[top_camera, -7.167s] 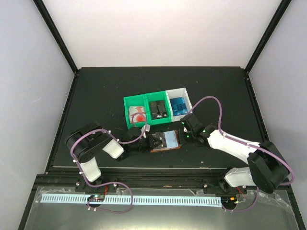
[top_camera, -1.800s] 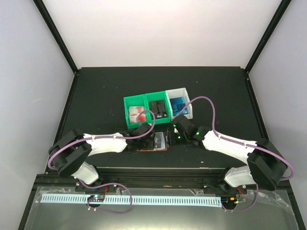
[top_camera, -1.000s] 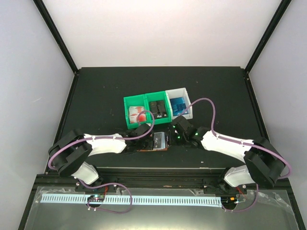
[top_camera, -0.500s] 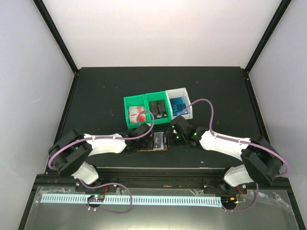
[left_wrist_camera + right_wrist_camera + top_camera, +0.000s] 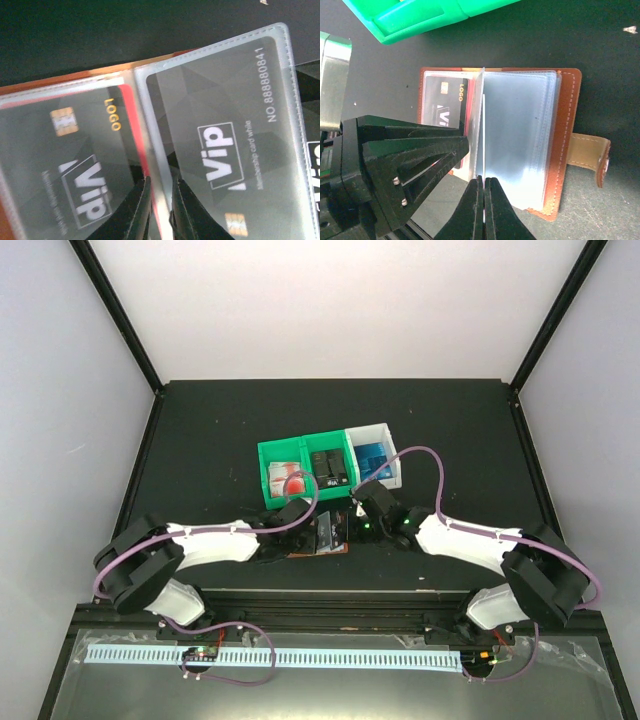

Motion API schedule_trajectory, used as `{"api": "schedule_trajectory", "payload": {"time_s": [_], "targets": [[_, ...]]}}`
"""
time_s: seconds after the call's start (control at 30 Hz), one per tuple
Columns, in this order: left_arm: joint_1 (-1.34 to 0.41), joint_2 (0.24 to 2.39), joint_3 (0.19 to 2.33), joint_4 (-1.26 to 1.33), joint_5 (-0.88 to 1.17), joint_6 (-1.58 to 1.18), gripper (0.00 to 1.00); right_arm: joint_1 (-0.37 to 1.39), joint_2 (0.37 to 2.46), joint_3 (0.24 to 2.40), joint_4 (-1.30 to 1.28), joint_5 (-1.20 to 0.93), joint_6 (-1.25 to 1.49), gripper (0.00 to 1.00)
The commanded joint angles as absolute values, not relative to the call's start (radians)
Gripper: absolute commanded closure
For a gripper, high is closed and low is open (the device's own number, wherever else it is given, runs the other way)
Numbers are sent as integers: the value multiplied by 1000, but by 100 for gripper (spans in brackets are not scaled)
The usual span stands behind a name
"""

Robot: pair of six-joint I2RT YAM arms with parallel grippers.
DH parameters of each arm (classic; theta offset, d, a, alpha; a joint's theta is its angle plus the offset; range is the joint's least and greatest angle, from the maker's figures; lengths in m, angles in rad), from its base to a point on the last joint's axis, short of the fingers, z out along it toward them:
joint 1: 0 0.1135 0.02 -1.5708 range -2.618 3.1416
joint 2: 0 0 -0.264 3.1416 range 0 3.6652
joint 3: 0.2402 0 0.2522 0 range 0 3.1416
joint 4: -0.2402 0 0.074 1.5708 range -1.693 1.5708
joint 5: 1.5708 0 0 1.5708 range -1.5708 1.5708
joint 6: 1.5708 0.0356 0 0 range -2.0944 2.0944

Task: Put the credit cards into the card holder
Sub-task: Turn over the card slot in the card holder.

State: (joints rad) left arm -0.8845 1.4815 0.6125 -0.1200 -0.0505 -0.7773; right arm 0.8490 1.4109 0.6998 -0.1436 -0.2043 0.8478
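Note:
The reddish-brown card holder (image 5: 331,540) lies open on the mat in front of the bins, with its snap tab (image 5: 590,152) to one side. My left gripper (image 5: 309,533) is shut on a clear pocket leaf (image 5: 150,145) at the fold, between two black VIP cards (image 5: 220,160) in pockets. My right gripper (image 5: 351,524) is shut on a thin credit card (image 5: 483,135). The card is seen edge-on, standing upright at the mouth of the clear pockets (image 5: 520,140). More credit cards sit in the bins: red-and-white (image 5: 288,480), black (image 5: 330,468) and blue (image 5: 375,462).
Two joined green bins (image 5: 268,472) and a white bin (image 5: 385,432) stand just behind the card holder. The green bin's wall (image 5: 420,15) is close above my right gripper. The left gripper's black body (image 5: 405,160) sits right beside the right fingers.
Since 7 s ago my left arm has reached in over the card holder and my right gripper has moved left. In the last second the right gripper edged left and the card stood more on edge.

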Motion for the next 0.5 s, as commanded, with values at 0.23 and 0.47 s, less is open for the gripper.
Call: {"api": "schedule_trajectory", "payload": {"time_s": [0.23, 0.47], "targets": [[-879, 1237, 609, -338, -196, -789, 78, 872, 1474, 741, -62, -265, 846, 99], [-875, 1064, 596, -426, -312, -791, 69, 910, 1529, 786, -20, -297, 849, 99]]}}
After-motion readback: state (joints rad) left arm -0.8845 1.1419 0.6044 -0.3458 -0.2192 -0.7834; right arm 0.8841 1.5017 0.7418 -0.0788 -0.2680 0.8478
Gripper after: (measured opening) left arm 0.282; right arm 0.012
